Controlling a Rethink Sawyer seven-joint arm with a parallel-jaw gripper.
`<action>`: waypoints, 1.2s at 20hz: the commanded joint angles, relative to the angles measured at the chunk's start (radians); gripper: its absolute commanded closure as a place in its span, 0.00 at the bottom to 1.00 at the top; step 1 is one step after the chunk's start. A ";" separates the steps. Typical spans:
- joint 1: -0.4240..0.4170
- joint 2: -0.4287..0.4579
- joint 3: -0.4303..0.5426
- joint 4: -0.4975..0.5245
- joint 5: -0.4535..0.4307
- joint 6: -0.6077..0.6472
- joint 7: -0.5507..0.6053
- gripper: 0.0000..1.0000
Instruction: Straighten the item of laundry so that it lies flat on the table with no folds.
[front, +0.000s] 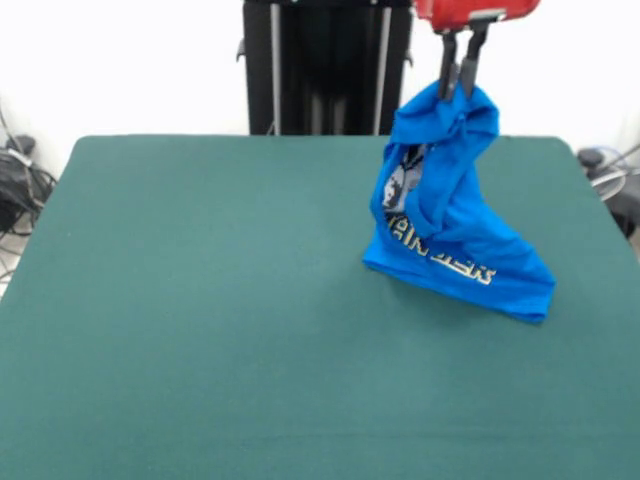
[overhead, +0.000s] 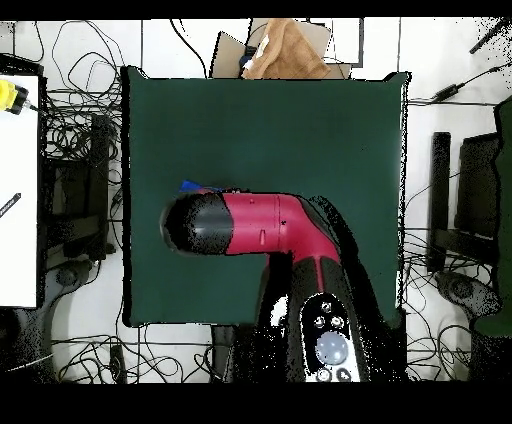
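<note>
The item of laundry (front: 450, 215), a bright blue T-shirt with white lettering, hangs bunched from my gripper (front: 458, 88) at the far right of the dark green table (front: 200, 300). The gripper is shut on the shirt's top. The shirt's lower edge drapes onto the table, spread toward the right, with folds running down it. In the overhead view the red and black arm (overhead: 255, 225) covers the shirt, and only a small blue bit of the item of laundry (overhead: 190, 185) peeks out beside the arm's end.
A black stand (front: 325, 65) rises behind the table's far edge. Cables (front: 20, 180) lie on the floor off both sides. Brown cardboard (overhead: 285, 50) sits beyond the table's top edge in the overhead view, and a white bench (overhead: 18, 190) stands at the left.
</note>
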 joint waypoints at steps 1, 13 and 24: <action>0.059 -0.028 -0.043 -0.075 0.024 0.216 0.243 1.00; 0.175 -0.063 -0.063 -0.433 -0.007 0.718 0.416 1.00; 0.293 -0.107 -0.077 -0.675 0.027 1.097 0.711 1.00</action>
